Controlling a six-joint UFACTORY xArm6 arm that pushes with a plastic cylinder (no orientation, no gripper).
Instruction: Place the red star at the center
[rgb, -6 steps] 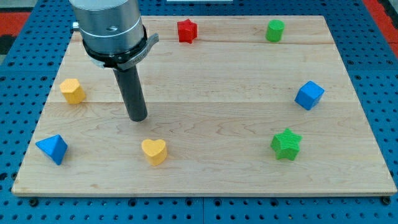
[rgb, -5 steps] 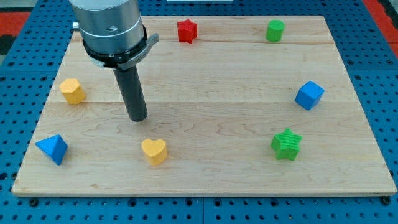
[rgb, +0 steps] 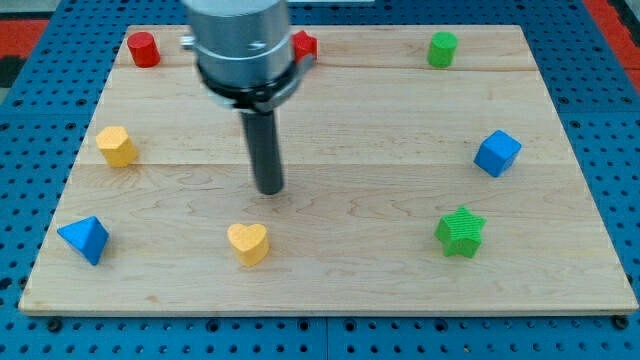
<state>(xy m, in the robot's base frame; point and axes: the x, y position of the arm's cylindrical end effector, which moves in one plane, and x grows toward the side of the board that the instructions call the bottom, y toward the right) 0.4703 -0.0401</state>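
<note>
Eight small blocks ring the pale wooden tabletop (rgb: 350, 130), mostly near its edges. Partly hidden behind the arm, the red star block (rgb: 305, 44) sits at the view's top edge. My tip (rgb: 269, 188) rests on bare wood left of centre, above the yellow heart block (rgb: 248, 242); no fingers exist.

red star (rgb: 306, 44) | yellow heart (rgb: 248, 243) | green star (rgb: 460, 232) | blue cube (rgb: 497, 153) | pale wood board (rgb: 400, 110)

Arm half hides red star (rgb: 307, 44).
</note>
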